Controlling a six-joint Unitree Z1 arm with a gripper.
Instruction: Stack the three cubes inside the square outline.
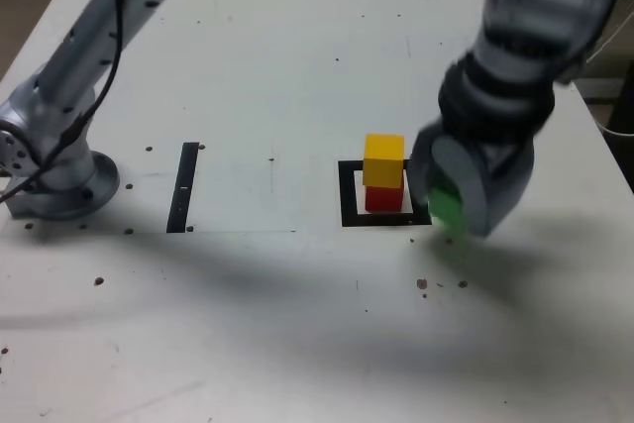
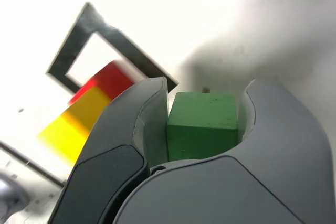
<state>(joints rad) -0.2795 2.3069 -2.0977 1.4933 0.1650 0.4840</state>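
Tool [image 2: 205, 129]: its two grey jaws are holding the green cube [image 2: 203, 124], one on each side, as the wrist view is showing; in the exterior view the tool [image 1: 451, 207] is blurred and its jaws are hard to make out.
Green cube: in the exterior view only a blurred green patch [image 1: 447, 209] is peeking out under the arm's wrist, just beside the square outline's [image 1: 349, 195] edge on the exterior view's right; whether it is touching the surface [image 1: 297, 66] cannot be told.
Yellow cube [image 1: 383, 159]: sitting on the red cube [image 1: 383, 198], slightly off square with it.
Red cube: standing inside the outline on its white centre; its top is being covered by the yellow one.
Square outline: its right side in the exterior view is being hidden by the wrist; in the wrist view [image 2: 79, 40] one corner is disappearing behind a jaw.
Black strip [image 1: 184, 186]: lying well apart from the stack, toward the exterior view's left, near the arm's base [image 1: 59, 180].
Wrist view blur: the stacked cubes [image 2: 86, 114] are looking smeared.
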